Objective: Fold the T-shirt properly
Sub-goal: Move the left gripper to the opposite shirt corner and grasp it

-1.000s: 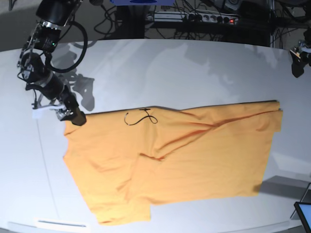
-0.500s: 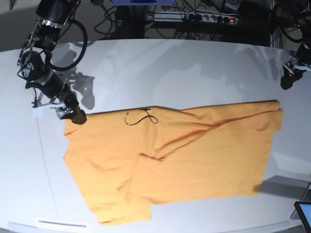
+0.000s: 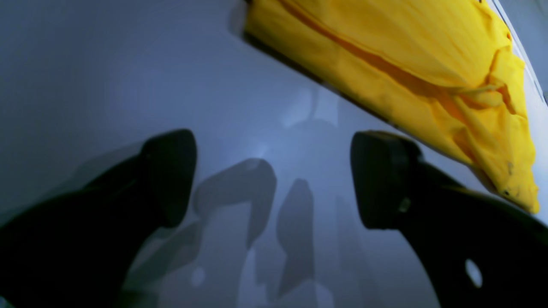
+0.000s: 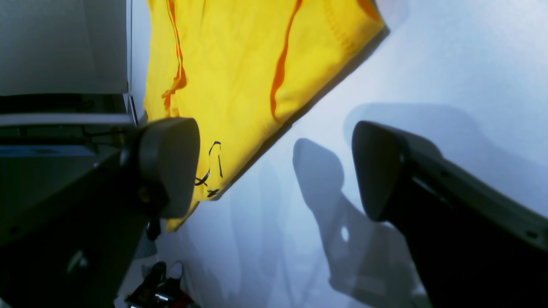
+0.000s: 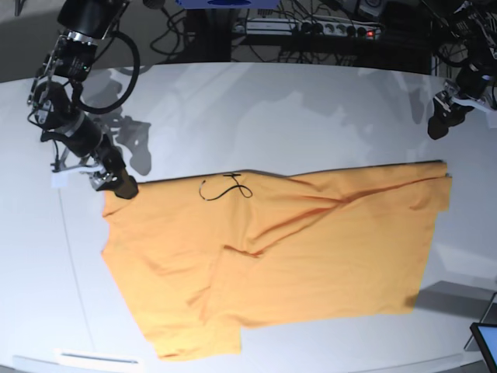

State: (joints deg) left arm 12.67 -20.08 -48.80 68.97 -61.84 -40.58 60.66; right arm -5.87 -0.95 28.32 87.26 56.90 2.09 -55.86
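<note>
The orange-yellow T-shirt (image 5: 295, 249) lies spread flat on the white table (image 5: 272, 109), with a thin dark squiggle (image 5: 225, 189) near its far edge. My right gripper (image 5: 118, 186) is held well above the shirt's far left corner. In the right wrist view it (image 4: 274, 171) is open, with the shirt's (image 4: 239, 64) edge and the squiggle (image 4: 212, 167) beside one finger (image 4: 169, 167). My left gripper (image 5: 439, 124) hovers beyond the shirt's far right corner. In the left wrist view it (image 3: 274, 175) is open and empty over bare table, the shirt (image 3: 406, 55) ahead of it.
Cables and a power strip (image 5: 342, 29) lie behind the table's far edge. A screen corner (image 5: 486, 342) shows at the bottom right. A white strip (image 5: 97, 358) lies near the table's front left edge.
My left gripper has moved in from the right edge of the view towards the shirt's far right corner. My right gripper and the shirt have stayed in place.
</note>
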